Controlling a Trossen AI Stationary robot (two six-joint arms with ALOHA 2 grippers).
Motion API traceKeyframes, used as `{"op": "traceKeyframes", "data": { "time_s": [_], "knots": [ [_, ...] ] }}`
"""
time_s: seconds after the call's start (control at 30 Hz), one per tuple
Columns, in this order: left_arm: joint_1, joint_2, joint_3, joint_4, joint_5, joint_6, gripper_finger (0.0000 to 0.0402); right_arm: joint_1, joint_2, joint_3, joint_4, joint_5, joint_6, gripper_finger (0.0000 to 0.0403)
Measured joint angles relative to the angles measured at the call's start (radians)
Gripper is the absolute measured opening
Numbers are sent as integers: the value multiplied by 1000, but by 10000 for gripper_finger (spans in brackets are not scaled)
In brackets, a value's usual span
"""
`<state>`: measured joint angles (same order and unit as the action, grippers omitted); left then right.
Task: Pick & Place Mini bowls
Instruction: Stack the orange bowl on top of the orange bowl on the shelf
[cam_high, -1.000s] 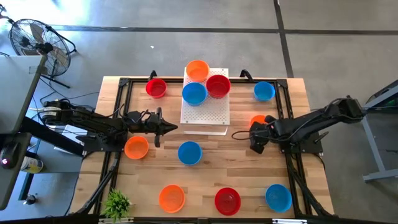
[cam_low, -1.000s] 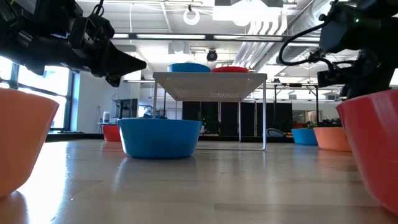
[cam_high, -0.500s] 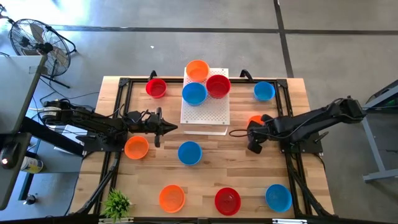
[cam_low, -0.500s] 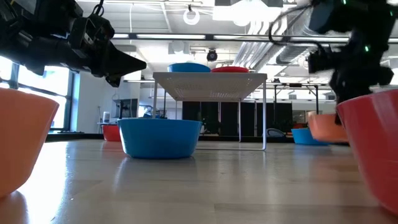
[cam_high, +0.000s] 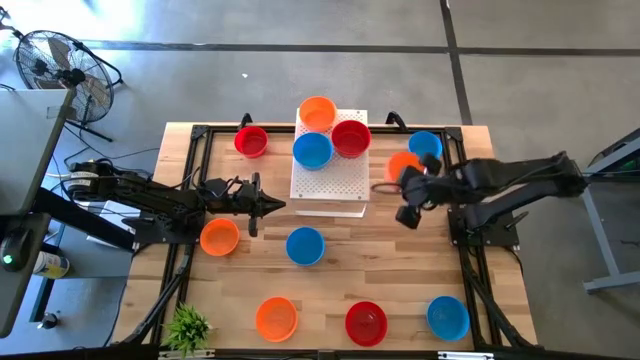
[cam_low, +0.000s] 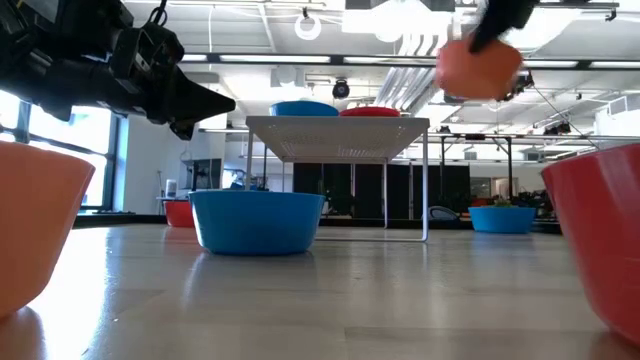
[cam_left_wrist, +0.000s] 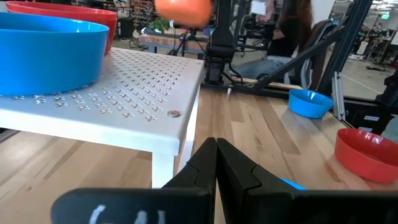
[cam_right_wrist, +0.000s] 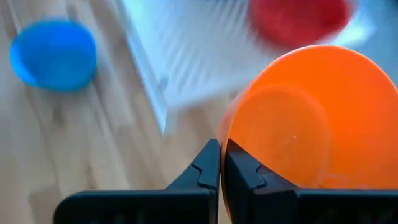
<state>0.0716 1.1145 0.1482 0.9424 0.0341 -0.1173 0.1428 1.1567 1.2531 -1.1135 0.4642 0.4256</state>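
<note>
My right gripper is shut on an orange mini bowl, high in the air just right of the white perforated board. In the low view the bowl hangs higher than the board's top. An orange bowl, a red one and a blue one stand on the board. My left gripper waits shut and level, left of the board, holding nothing. My right gripper pinches the orange bowl's rim between its two fingers, one inside the bowl and one outside. The fingers slant down from the table's right side. The bowl is lifted clear and tilted, its hollow facing the wrist camera.
More bowls stand on the table: red and blue at the far side, orange and blue in the middle, orange, red and blue near the front edge. A small plant stands front left.
My right gripper has risen steeply with the orange bowl, which stood on the table right of the board and now hangs higher than the board's top. Gripper and bowl have also shifted a little toward the far edge. The bowl has tipped.
</note>
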Motion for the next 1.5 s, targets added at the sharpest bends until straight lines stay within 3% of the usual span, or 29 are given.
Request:
{"op": "traceKeyframes", "data": {
  "time_s": [0.17,0.4,0.67,0.93,1.5],
  "knots": [
    [0,0,0,0,0,0,1,-109,82,154,62,13,-229,2],
    [0,0,0,0,0,0,1,-328,335,398,168,-172,-639,1],
    [0,0,0,-3,0,5,1,-474,638,709,189,-311,-933,1],
    [0,0,0,-12,0,8,1,-548,807,836,153,-363,-1053,2],
    [0,0,0,-13,0,8,1,-615,883,837,197,-420,-1110,2]
  ]
}}
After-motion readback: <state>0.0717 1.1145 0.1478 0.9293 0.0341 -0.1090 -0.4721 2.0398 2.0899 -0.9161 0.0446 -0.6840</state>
